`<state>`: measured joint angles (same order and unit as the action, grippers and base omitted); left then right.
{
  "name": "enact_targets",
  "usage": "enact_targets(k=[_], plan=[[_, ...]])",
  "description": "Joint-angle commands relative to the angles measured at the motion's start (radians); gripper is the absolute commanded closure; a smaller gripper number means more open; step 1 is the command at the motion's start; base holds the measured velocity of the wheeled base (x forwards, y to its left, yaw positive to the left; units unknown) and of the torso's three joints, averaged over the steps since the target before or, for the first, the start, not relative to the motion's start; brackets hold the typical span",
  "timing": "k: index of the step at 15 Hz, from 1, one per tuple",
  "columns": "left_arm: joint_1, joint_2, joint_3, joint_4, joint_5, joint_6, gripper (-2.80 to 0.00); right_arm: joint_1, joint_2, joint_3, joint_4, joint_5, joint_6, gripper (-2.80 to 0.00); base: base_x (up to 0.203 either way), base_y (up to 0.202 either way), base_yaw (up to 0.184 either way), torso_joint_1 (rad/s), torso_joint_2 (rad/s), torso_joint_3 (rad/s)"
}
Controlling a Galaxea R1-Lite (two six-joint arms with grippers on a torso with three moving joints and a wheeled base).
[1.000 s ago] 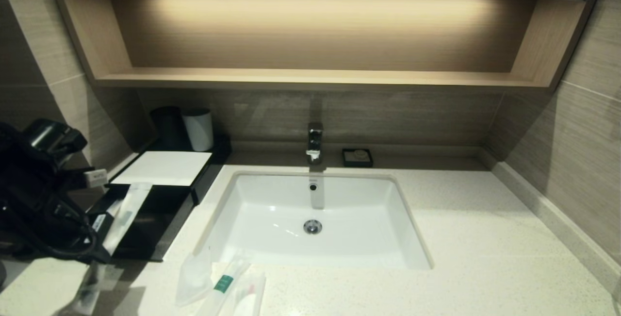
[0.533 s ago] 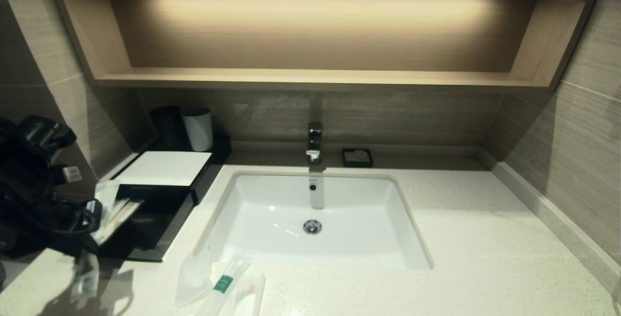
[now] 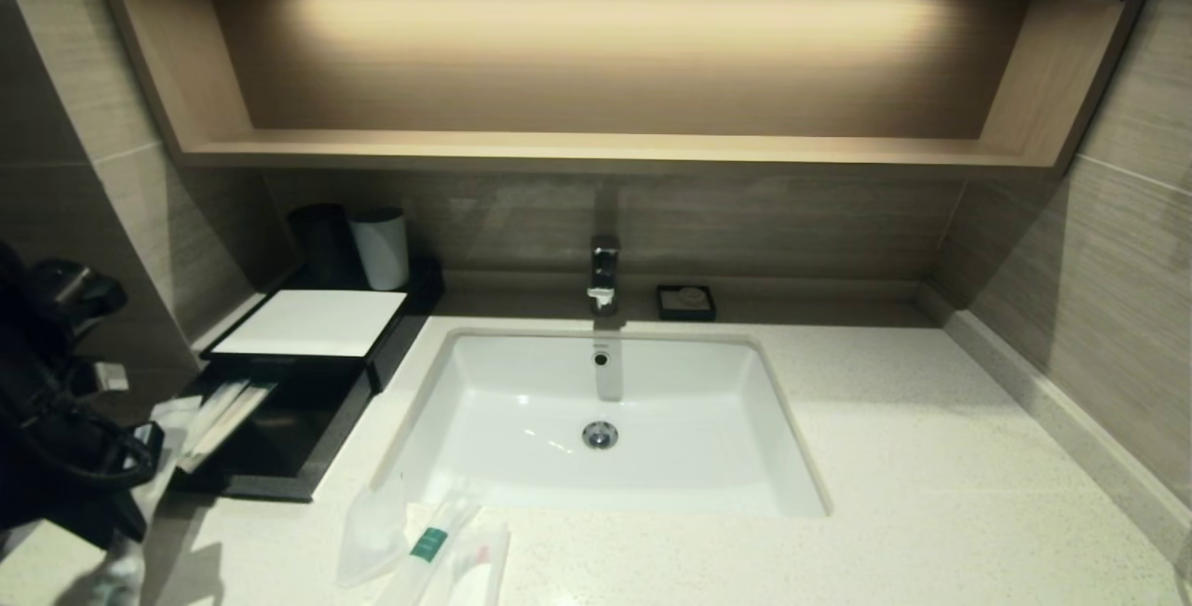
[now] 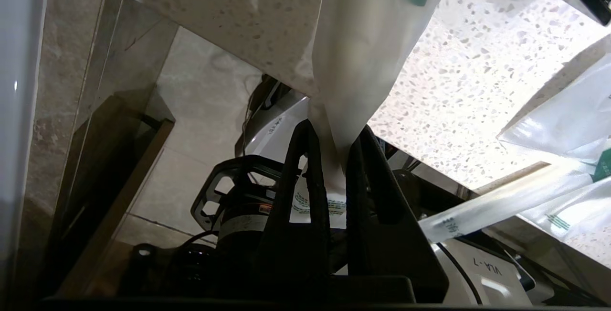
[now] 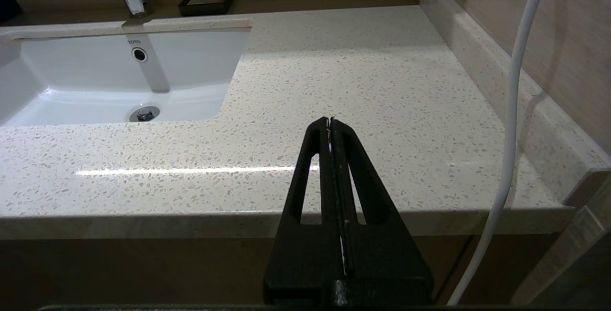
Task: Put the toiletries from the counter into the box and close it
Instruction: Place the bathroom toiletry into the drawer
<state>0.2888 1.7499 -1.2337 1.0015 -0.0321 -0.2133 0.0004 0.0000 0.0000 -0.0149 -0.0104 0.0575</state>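
Left gripper (image 4: 334,136), lower left of head view, pinches a slim packet (image 4: 367,48); only its wrist cam shows the clamp. Right gripper (image 5: 330,122) closed, empty, at counter (image 5: 358,86) front edge. Three packets (image 3: 424,545) lie bottom centre. Box (image 3: 312,322) w/ drawer out mid-left; sink (image 3: 521,383) centre, shelf (image 3: 605,148) above.
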Motion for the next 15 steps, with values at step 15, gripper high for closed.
enact_targets(k=[15], plan=[[0.049, 0.269, -0.368, 0.127, -0.04, 0.008, 0.0, 0.0, 0.002, 0.0, 0.0, 0.0, 0.001, 0.0, 0.0, 0.0, 0.0, 0.0, 0.0, 0.0]])
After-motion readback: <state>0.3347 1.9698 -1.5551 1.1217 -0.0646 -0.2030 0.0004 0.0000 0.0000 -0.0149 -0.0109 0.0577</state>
